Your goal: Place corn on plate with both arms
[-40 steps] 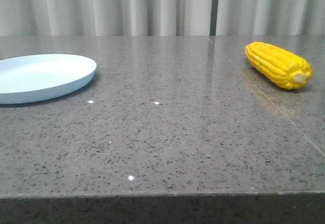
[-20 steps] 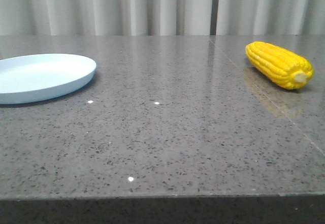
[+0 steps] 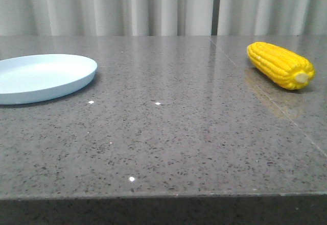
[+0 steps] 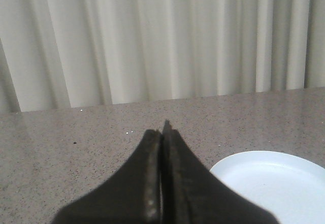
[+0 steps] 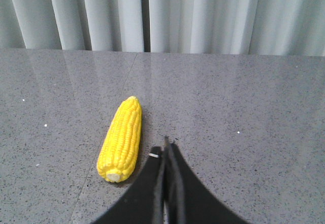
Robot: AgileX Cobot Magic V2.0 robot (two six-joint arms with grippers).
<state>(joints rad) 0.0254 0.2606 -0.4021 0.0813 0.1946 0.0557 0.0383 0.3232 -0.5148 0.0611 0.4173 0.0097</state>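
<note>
Yellow corn (image 3: 279, 65) lies on the grey table (image 3: 168, 133) at the right, long axis slanting back-left, cream stub nearest — well apart from the plate (image 3: 43, 77). Left gripper (image 4: 162, 132) and right gripper (image 5: 165, 150) are both closed, empty — touching nothing.

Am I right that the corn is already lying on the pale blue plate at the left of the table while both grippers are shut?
Not quite. The corn is not on the plate: the front view shows it lying on the bare table at the right, well apart from the plate. The rest holds: the plate sits at the left, and the left gripper and right gripper are both shut.
</note>
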